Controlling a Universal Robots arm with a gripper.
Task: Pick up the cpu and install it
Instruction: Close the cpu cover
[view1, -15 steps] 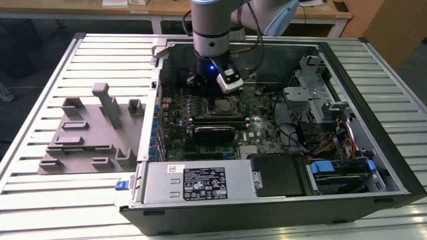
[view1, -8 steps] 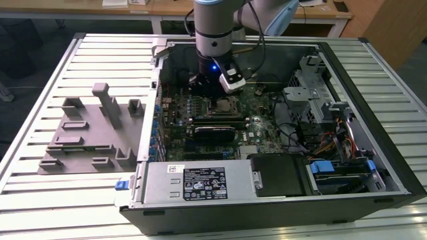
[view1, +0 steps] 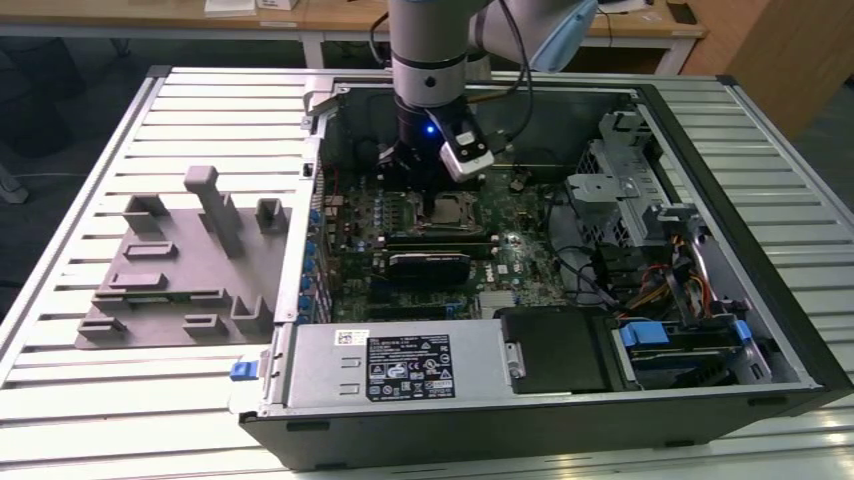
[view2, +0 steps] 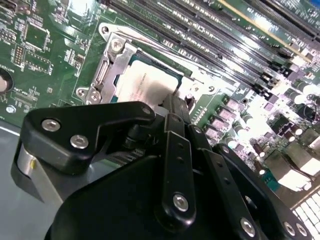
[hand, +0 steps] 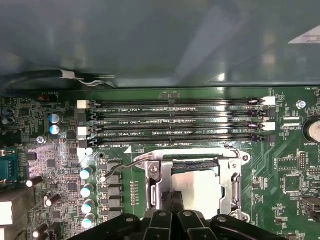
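Gripper (view2: 174, 102) covers part of cpu (view2: 145, 82), lying within socket (view2: 106, 67).

The table (view1: 80, 400) is pale silver-white, striped with parallel slats. In the exterior view the computer case (view1: 534, 435) is black, and at its nine o'clock lies a matt grey fixture tray (view1: 147, 290). The power supply (view1: 320, 375) is silver-grey and carries a black label with white print, with a blue tab (view1: 242, 369) at its nine o'clock. The motherboard (hand: 290, 165) is green with fine pale traces. The cpu (hand: 202, 192) has a shiny silver-grey top. The memory slots (hand: 175, 120) are black stripes with white latches. The gripper (view2: 172, 102) is glossy black with silver screw heads. At three o'clock from the board in the exterior view, the wires (view1: 654, 285) are yellow, orange and red.
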